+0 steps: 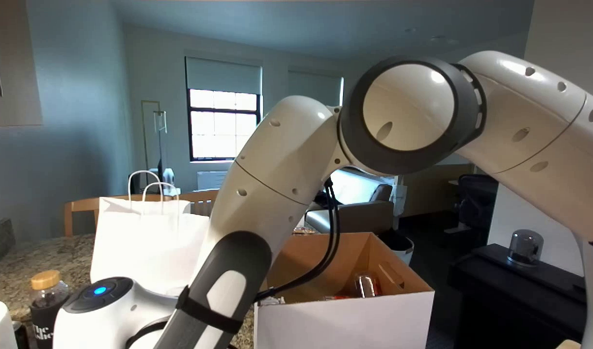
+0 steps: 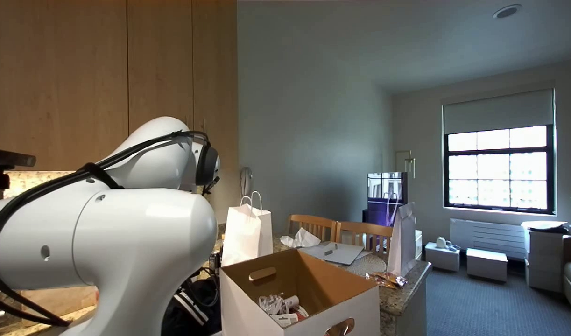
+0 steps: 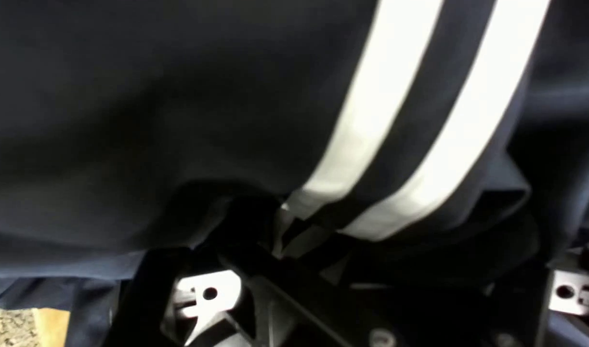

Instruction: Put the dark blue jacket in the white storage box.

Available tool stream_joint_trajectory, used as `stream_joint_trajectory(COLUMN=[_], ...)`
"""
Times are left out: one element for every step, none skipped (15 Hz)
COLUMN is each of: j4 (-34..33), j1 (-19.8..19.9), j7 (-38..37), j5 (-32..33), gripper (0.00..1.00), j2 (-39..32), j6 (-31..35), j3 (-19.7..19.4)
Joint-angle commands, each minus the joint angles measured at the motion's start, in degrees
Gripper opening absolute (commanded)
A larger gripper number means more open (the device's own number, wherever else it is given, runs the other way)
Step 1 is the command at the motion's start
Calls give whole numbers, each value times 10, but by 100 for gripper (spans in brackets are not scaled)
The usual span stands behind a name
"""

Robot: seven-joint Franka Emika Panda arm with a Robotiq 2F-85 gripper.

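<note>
The dark blue jacket [image 3: 130,120], with its white stripes, fills most of the wrist view. Part of it [image 2: 192,308] shows in an exterior view, bunched beside the white storage box [image 2: 238,308] and partly behind the arm. My gripper [image 3: 373,265] is pressed down into the fabric. Its two fingers stand wide apart, with folds and stripe ends running between them; the fingertips are in dark shadow. The gripper is hidden in both exterior views. The box [image 1: 344,325] is open at the top, brown inside, with a reddish container, white cables and small packs in it.
A tall white paper bag [image 1: 146,242] stands on the granite counter behind the arm; it also shows in an exterior view [image 2: 248,238]. A dark bottle [image 1: 49,310] stands at the left. Another white bag [image 2: 402,238] and foil packets [image 2: 388,280] lie beyond the box.
</note>
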State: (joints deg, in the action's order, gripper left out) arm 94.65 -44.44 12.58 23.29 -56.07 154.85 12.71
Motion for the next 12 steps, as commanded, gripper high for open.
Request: stream_joint_trajectory(j4=[-42, -51, -60, -67, -74, -77, -76, -78, -72, -70, -63, -60], j1=[-5, -6, -7, -5, -2, -4, -2, -2, 3, 4, 5, 6], j7=[15, 13, 8, 8, 3, -8, -18, -30, -43, -56, -72, -81], j5=[-9, -10, -14, -20, -28, -33, -43, -54, -72, -87, -100, -108], gripper=[63, 55, 50, 42, 37, 30, 24, 19, 12, 9, 8, 11], j2=[-31, -34, -35, -35, -32, -27, -19, -15, -10, -8, -2, 4], j6=[-54, -66, -84, -103, -126, -141, -158, -169, -178, -181, -177, -178], j3=[-2, -2, -3, 1, 3, 0, 2, 2, 10, 13, 15, 14])
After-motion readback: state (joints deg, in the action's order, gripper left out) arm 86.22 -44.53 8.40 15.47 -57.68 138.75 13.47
